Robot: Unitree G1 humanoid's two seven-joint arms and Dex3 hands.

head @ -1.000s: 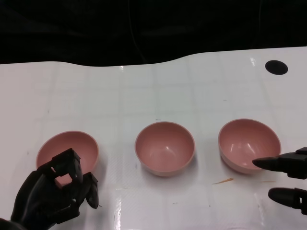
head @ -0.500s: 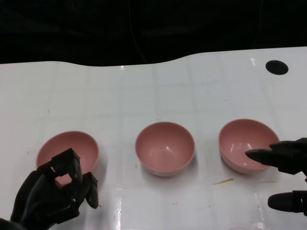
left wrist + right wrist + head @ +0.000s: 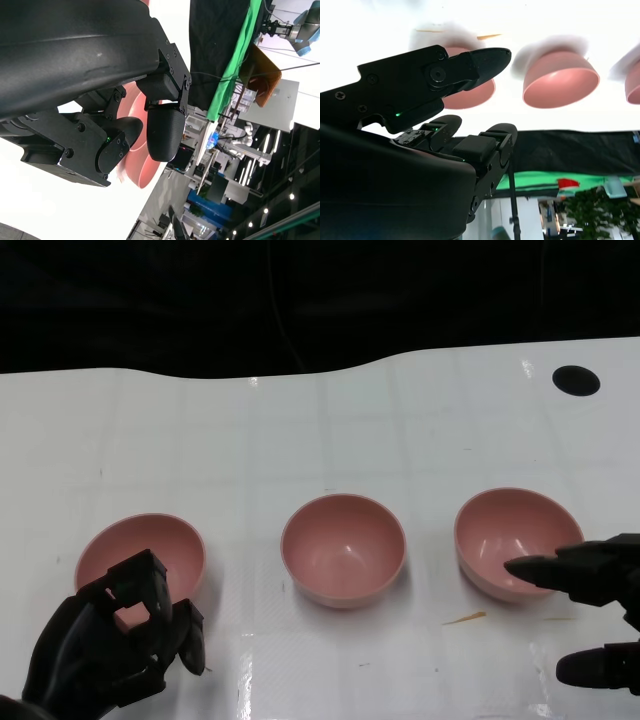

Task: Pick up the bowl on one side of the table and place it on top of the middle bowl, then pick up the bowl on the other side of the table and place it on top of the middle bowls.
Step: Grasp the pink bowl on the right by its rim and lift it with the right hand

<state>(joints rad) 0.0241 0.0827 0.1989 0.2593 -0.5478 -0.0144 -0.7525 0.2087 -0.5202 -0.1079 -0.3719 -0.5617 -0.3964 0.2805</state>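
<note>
Three pink bowls stand in a row on the white table (image 3: 300, 440): left bowl (image 3: 140, 552), middle bowl (image 3: 343, 548), right bowl (image 3: 518, 535). My left hand (image 3: 110, 645) sits at the near side of the left bowl with its fingers curled in and nothing in them; the left wrist view shows the bowl (image 3: 145, 170) just behind the fingers (image 3: 164, 130). My right hand (image 3: 598, 578) reaches in from the right with its fingers apart, one fingertip over the right bowl's near rim, the thumb lower down. In the right wrist view the right bowl (image 3: 472, 97) lies beyond the fingers (image 3: 470, 62).
A black round spot (image 3: 576, 380) marks the table's far right. A thin wooden sliver (image 3: 465, 618) lies in front of the right bowl. Beyond the table's far edge hangs a dark backdrop (image 3: 300, 300). The middle bowl (image 3: 561, 80) also shows in the right wrist view.
My right hand has moved leftward toward the right bowl, its upper fingertip now over the rim and the thumb lower. The left hand and the bowls have not moved.
</note>
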